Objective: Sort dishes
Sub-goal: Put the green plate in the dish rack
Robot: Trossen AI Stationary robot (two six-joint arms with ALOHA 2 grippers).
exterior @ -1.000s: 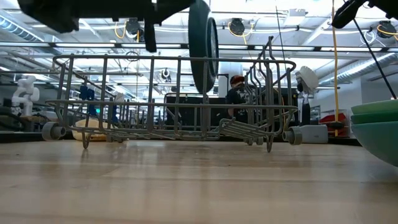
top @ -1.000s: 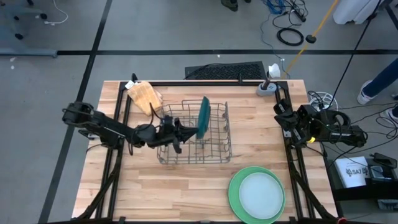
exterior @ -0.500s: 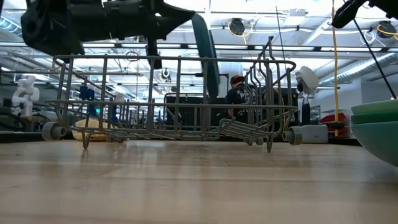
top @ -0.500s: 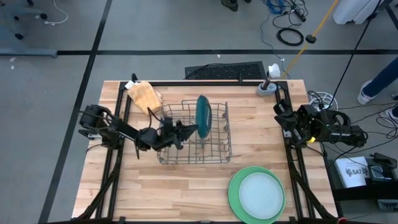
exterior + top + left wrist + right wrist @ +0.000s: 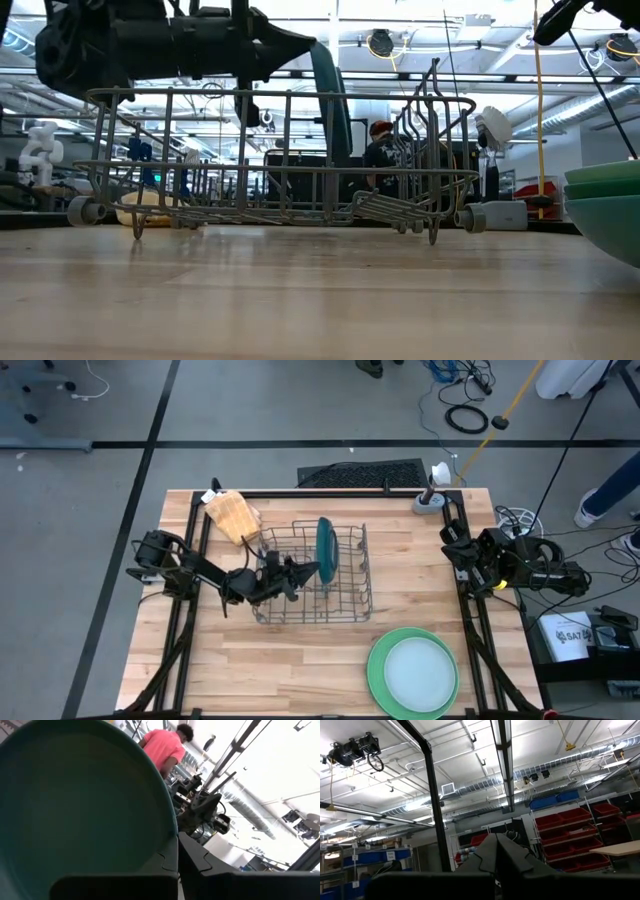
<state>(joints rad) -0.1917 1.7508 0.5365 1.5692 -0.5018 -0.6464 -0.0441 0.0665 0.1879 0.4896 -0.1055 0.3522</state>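
From above, the left gripper [image 5: 312, 569] reaches over the near-left part of the wire rack [image 5: 355, 603], a box of thin grey metal rods on the pale wood-plank table [image 5: 300, 670]. Its dark fingers pinch the rim of the dark teal plate [image 5: 326, 546], which stands on edge inside the rack and shows as a narrow smooth sliver just beyond the fingertips. Well away from the fingers, at the table's near-right corner, the pale grey-white plate [image 5: 419, 671] lies flat on the large light green plate [image 5: 378, 660], both round and plain. A tan waffle-textured cloth [image 5: 230, 514] lies behind the rack's far-left corner. The right gripper [image 5: 448, 550] waits folded at the table's right edge.

At table height, the left gripper [image 5: 305, 45] comes in above the rack's top rail [image 5: 280, 96]. The teal plate [image 5: 330, 100] hangs from its fingertips as a tall, slightly tilted curved blade that dips between the upright wires; its lower edge is lost behind them. At the right edge, stacked green rims [image 5: 605, 190] show layers that the overhead view does not separate.

From the left wrist, the teal plate's [image 5: 80, 810] smooth, matte hollow face fills about the left half of the picture, its rim held between the closed dark fingers [image 5: 195, 857]. A person in a pink top [image 5: 165, 747] stands in the room beyond.

The right wrist view shows the right gripper's fingers [image 5: 485, 852] meeting tip to tip, empty, against ceiling pipes and red shelf bins [image 5: 570, 822].
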